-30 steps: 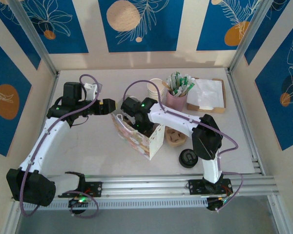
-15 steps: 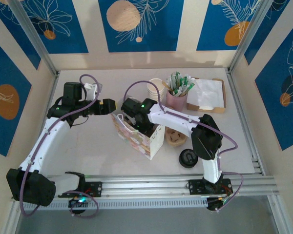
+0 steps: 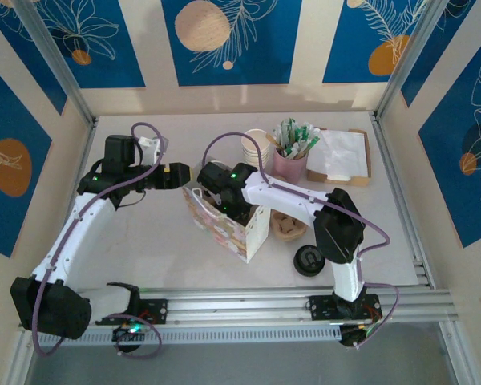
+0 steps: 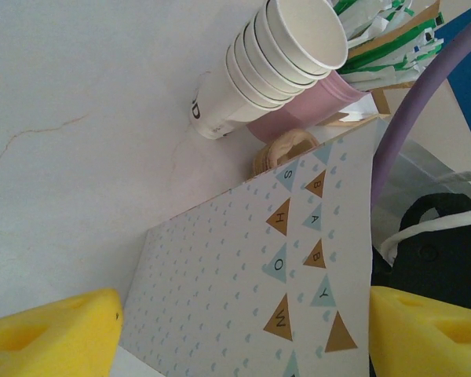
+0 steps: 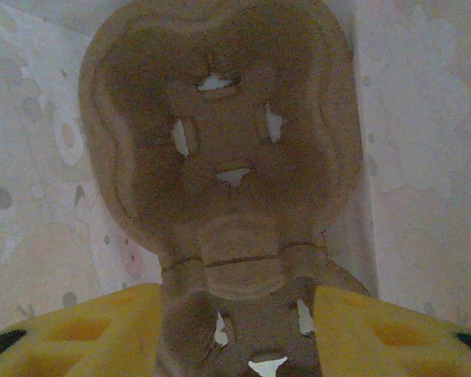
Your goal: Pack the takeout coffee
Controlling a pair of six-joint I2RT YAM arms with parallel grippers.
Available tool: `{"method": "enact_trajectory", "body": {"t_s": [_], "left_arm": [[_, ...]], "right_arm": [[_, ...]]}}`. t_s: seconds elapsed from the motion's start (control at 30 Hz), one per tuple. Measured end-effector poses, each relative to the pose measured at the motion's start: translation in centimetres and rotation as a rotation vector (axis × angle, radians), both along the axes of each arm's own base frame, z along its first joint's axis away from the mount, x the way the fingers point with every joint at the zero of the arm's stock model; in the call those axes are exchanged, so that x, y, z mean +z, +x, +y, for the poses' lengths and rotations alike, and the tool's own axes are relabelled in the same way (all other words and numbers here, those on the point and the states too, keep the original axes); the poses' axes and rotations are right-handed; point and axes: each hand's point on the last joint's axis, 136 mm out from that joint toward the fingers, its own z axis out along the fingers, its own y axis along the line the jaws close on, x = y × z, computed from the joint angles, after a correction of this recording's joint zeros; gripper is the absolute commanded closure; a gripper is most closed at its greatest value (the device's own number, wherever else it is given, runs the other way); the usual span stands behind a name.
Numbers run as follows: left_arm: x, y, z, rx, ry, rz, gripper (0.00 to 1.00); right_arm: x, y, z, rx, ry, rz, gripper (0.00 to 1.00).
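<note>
Cup carrier (image 5: pixel 220 157) lodged inside gift bag (image 3: pixel 220 228), straight ahead of right gripper (image 5: pixel 235 302); long axis along fingers, stem between part-open jaws, grip cannot be told. Left gripper (image 4: pixel 243 314) agape, empty, outside bag.

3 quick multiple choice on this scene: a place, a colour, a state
1. Where on the table is the black lid? A far left corner; B near edge, right of the gift bag; C far right corner.
2. What colour is the cup holding the packets? A pink; B blue; C black.
3. How is the gift bag? A lying flat; B folded shut; C upright, top open.
Answers: B, it lies right of the bag near the front; A, its wall is pink; C, it stands with its top open.
</note>
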Motion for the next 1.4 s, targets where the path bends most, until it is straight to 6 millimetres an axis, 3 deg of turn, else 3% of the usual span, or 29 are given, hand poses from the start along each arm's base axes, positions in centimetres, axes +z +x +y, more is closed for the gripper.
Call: {"method": "enact_trajectory", "body": {"t_s": [0.43, 0.9, 1.4], "left_arm": [[-0.1, 0.0, 0.1, 0.004, 0.006, 0.002, 0.21], [-0.6, 0.2, 0.1, 0.007, 0.013, 0.015, 0.21], [-0.6, 0.2, -0.1, 0.004, 0.013, 0.015, 0.21]], "right_arm": [[1.1, 0.3, -0.2, -0.001, 0.000, -0.049, 0.44], [9.7, 0.6, 0.7, -0.036, 0.200, -0.170, 0.48], [15.0, -0.8, 1.1, -0.045, 0.337, -0.242, 0.47]]}}
